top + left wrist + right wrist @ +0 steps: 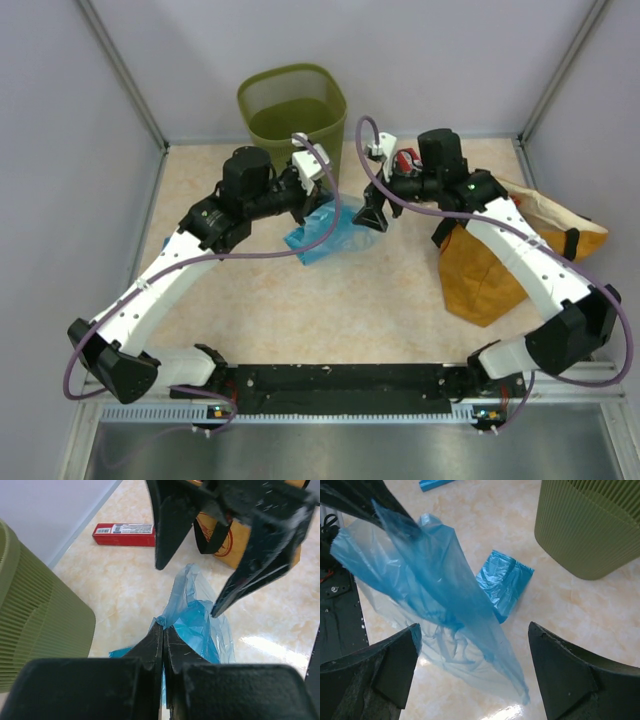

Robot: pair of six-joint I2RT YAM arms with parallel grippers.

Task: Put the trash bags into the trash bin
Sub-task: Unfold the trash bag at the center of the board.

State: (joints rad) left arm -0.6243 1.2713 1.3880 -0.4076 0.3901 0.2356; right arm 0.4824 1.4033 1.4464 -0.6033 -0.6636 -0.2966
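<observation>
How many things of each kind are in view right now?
Thin light-blue plastic trash bags: 3 (one unfolded, pinched in the left hand; two folded squares)
Olive-green rounded-square trash bin: 1
Mustard-orange sack with black handles: 1
Flat red rectangular box: 1
Total: 6
</observation>
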